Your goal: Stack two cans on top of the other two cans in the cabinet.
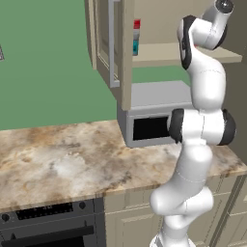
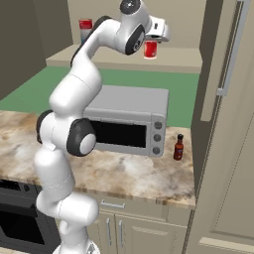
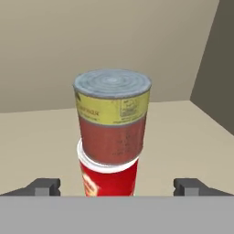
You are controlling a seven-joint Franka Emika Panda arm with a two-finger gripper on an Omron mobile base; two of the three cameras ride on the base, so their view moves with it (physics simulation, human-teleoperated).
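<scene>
Claw (image 3: 116, 187) spread wide, empty; upright orange-tan can (image 3: 112, 116) stands stacked on bright red can (image 3: 109, 176) straight ahead.

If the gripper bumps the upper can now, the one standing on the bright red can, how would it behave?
The yellow-banded can would probably tip or slide off: it stands on the bright red can, whose white rim is hardly wider than it. It looks rigid, so a push would likely shift it whole. On its side it could roll along the shelf. The gripper is open.
</scene>
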